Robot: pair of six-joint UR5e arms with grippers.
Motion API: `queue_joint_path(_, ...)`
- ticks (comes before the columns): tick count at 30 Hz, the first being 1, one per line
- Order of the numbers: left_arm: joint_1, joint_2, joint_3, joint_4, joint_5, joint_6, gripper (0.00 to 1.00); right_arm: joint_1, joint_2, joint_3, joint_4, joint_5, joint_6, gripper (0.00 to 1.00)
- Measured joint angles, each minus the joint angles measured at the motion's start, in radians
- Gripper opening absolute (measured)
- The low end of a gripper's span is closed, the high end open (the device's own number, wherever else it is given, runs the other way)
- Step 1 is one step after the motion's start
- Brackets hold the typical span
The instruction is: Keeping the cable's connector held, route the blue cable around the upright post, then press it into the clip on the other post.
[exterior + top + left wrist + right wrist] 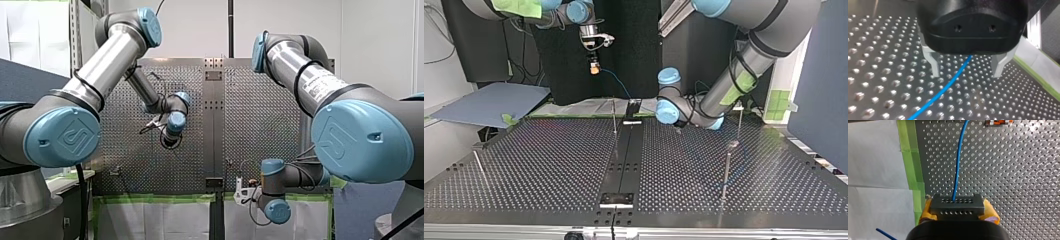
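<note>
My right gripper (958, 211) has its yellow pads (991, 214) pinched on either side of the grey connector (957, 203), a small block with rows of holes. The blue cable (959, 160) leaves the block's face and runs straight ahead of the fingers over the perforated table (1010, 170). Beside it are a strip of green tape (909, 157) and a white sheet (875, 157). In the top view that same gripper (595, 69) hangs in the upper left-centre of the frame, above and beyond the table's far edge. From it the cable (616, 82) slopes down and to the right toward the middle of that edge. A thin post (614, 116) stands upright near the centre of the frame, just beside the dark middle strip. A second post (727, 167) with a small head on top stands at the right, well apart from the first. I cannot tell from here whether that head is the clip. My left gripper (966, 67) is low over the table with its metal fingers (933, 62) spread wide. The cable lies on the plate between them and touches neither finger.
</note>
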Motion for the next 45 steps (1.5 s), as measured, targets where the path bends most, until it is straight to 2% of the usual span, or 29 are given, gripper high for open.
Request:
queue_joint_path(5, -0.010, -0.035, 0.000, 0.001, -0.001, -0.004, 0.98, 0.001, 0.000, 0.000, -0.001, 0.000, 0.000, 0.00)
queue_joint_path(10, -0.014, -0.044, 0.000, 0.005, -0.002, -0.017, 0.98, 0.001, 0.000, 0.000, -0.006, -0.002, 0.003, 0.00)
queue_joint_path(15, -0.023, -0.054, 0.000, 0.009, 0.004, -0.034, 0.98, 0.001, 0.000, 0.000, -0.011, -0.011, 0.003, 0.00)
queue_joint_path(19, -0.036, -0.089, 0.000, 0.009, 0.014, -0.046, 0.98, 0.001, 0.000, 0.000, -0.016, -0.020, 0.003, 0.00)
queue_joint_path(28, -0.057, -0.120, 0.000, 0.026, 0.063, -0.111, 0.98, 0.002, 0.000, 0.000, -0.032, -0.067, 0.002, 0.00)
queue_joint_path(39, -0.068, -0.122, 0.000, 0.030, 0.116, -0.177, 0.98, -0.001, 0.000, 0.000, -0.057, -0.160, 0.000, 0.00)
queue_joint_path(45, -0.071, -0.125, 0.000, 0.033, 0.133, -0.200, 0.98, -0.003, 0.000, 0.000, -0.061, -0.195, 0.000, 0.00)
